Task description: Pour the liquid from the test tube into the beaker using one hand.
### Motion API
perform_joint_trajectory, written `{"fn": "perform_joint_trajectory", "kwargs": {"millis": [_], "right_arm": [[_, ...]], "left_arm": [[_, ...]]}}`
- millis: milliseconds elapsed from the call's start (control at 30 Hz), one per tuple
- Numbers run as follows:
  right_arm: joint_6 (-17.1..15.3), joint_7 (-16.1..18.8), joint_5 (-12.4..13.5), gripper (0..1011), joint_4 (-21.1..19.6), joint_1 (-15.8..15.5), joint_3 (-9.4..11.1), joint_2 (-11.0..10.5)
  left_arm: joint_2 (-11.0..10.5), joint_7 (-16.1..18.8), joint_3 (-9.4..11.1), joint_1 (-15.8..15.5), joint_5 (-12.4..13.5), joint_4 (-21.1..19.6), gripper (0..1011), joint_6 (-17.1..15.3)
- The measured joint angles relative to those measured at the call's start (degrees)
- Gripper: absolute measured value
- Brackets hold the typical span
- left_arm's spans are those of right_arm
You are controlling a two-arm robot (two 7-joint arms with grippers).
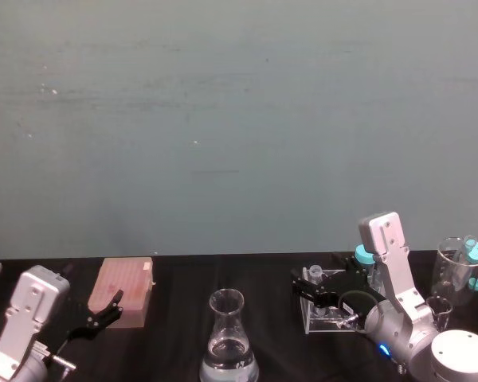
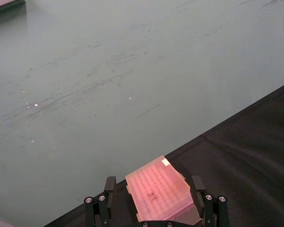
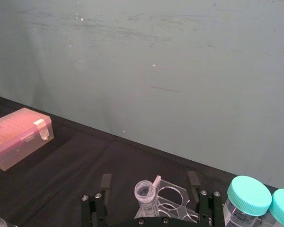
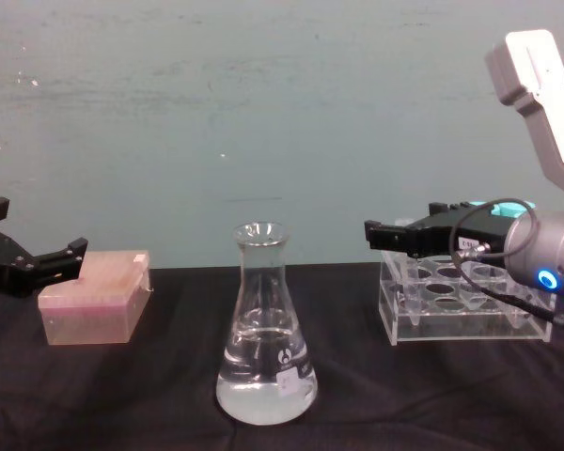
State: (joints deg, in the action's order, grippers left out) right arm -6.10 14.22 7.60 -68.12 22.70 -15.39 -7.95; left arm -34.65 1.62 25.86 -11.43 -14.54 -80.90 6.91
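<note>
So, right gripper [image 3: 151, 208]: fingers apart around the test tube [image 3: 146, 195] in its rack [image 4: 465, 305].
Left gripper [image 2: 154, 208]: fingers apart, idle by the pink tip box [image 2: 161, 194].
Risk: an off-centre squeeze could tip the test tube, spilling liquid short of the conical flask [image 4: 265, 329].

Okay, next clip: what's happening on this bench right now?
The right hand is open around the small test tube, which stands in the clear rack beside teal-capped tubes; it has not lifted the tube. The beaker, a conical flask holding some clear liquid, stands alone at the middle of the black table. The left hand hangs open beside a pink tip box on the left. No pouring is under way.
</note>
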Motion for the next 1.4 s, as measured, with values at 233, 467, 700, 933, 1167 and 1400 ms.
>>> {"fn": "perform_joint_trajectory", "kwargs": {"millis": [233, 467, 700, 933, 1167, 1400], "right_arm": [[0.0, 0.0, 0.0, 1000, 0.0, 0.0, 0.0, 0.0], [0.0, 0.0, 0.0, 1000, 0.0, 0.0, 0.0, 0.0], [1.2, 0.0, -0.4, 1000, -0.1, -0.3, -0.1, -0.3], [3.1, 0.0, -0.9, 1000, -1.8, -1.8, -0.2, -0.9], [4.5, -1.0, -1.9, 1000, -5.4, -4.6, 0.0, -1.8], [4.5, -3.5, -3.3, 1000, -8.2, -8.2, 1.3, -2.6]], "left_arm": [[0.0, 0.0, 0.0, 0.0, 0.0, 0.0, 1000, 0.0], [0.0, 0.0, 0.0, 0.0, 0.0, 0.0, 1000, 0.0], [0.0, 0.0, 0.0, 0.0, 0.0, 0.0, 1000, 0.0], [0.0, 0.0, 0.0, 0.0, 0.0, 0.0, 1000, 0.0], [0.0, 0.0, 0.0, 0.0, 0.0, 0.0, 1000, 0.0], [0.0, 0.0, 0.0, 0.0, 0.0, 0.0, 1000, 0.0]]}}
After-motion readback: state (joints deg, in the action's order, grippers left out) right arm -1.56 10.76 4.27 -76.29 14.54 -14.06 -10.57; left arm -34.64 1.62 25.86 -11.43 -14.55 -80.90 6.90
